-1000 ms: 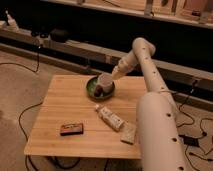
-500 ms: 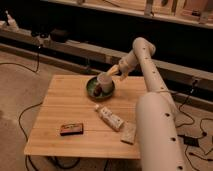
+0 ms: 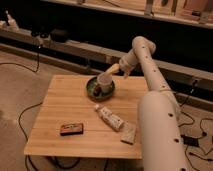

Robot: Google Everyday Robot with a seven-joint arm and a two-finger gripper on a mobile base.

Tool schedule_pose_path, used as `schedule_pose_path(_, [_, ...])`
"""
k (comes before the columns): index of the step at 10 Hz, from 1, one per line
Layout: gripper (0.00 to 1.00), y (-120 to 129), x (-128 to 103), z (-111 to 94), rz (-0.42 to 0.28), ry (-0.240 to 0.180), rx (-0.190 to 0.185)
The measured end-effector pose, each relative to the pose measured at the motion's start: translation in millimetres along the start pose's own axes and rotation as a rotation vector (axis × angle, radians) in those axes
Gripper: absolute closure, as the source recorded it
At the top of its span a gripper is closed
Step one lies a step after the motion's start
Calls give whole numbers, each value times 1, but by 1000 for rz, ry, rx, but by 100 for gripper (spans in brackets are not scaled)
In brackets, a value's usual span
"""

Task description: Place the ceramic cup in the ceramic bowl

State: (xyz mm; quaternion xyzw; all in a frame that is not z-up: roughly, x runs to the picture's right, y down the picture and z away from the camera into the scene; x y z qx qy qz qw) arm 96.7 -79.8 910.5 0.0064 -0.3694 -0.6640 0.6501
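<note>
The white ceramic cup [image 3: 105,81] stands over the middle of the green ceramic bowl [image 3: 92,91], at the back of the wooden table [image 3: 65,100]. Its base is inside the bowl's rim. A small brown item in the bowl is in front of the cup, to the left. My gripper [image 3: 114,70] is just above and to the right of the cup's rim, at the end of the white arm [image 3: 150,75] that reaches in from the right. I cannot tell whether it touches the cup.
A white tube with a cap [image 3: 110,118] lies in front of the bowl. A tan pad [image 3: 128,133] lies by the arm's base. A dark flat box [image 3: 71,129] lies near the front edge. Cables run on the floor to the left and right.
</note>
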Motion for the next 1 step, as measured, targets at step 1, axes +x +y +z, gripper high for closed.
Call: schedule_pose_path(1, [20, 2, 0, -1, -3, 3, -7])
